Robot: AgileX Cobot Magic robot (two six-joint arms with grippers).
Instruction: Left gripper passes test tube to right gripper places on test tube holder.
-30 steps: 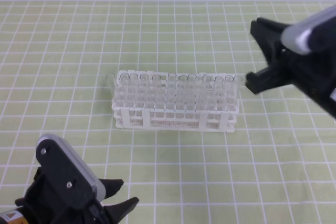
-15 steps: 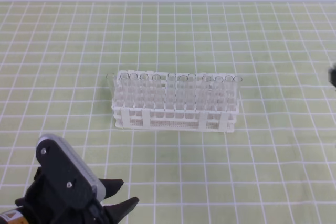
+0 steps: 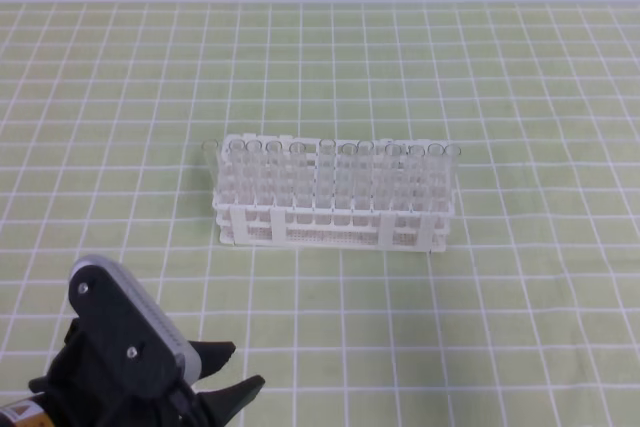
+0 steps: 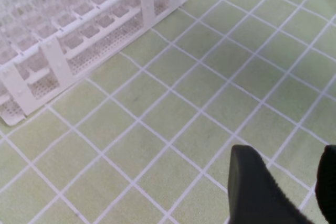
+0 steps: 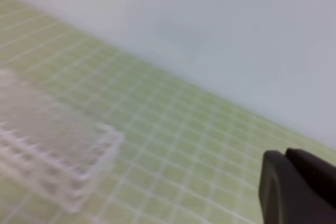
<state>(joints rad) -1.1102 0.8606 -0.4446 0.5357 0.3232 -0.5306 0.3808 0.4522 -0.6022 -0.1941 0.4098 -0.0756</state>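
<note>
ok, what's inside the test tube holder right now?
The test tube holder has clear tubes standing upright across its holes. Overlapping glass hides the exact count and whether any back hole is free.

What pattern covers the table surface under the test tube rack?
Light green squares divided by white grid lines, clearest in the exterior high view.

tabletop [image 3: 520,67]: green mat w/ white grid, under & all round tool
wall [image 5: 210,35]: plain pale grey, far side beyond tool

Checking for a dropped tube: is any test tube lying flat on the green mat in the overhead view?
No; the test tubes all stand upright in the white rack, none on the mat.
</note>
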